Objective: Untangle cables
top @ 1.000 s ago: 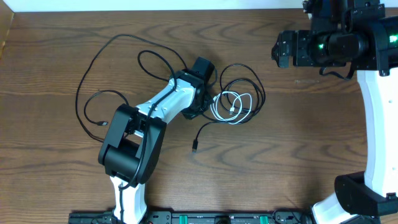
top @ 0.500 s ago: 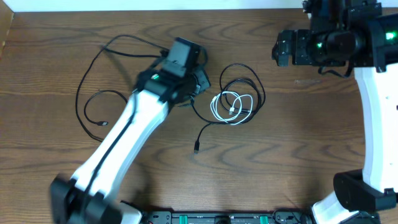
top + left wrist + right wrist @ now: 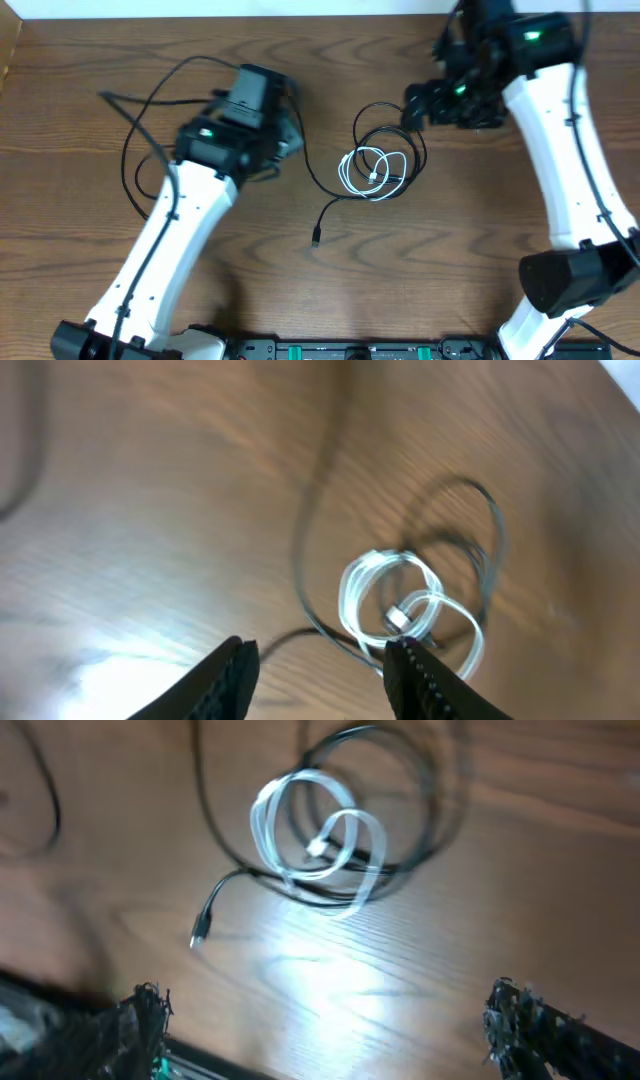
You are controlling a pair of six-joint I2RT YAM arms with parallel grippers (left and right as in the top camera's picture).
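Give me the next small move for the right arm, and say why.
Probably lower the right gripper toward the white cable and close on one of its loops. The jaws stand wide open and empty, the white coil lies just ahead of them, overlapping the black cable, and the left gripper is open and off to the side.

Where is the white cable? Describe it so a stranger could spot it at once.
Look slightly right of centre on the wooden table, where cords lie bunched. The white cable sits there in a small coil, overlapped by a wider black cable loop. It is the only white cord; the rest are black.
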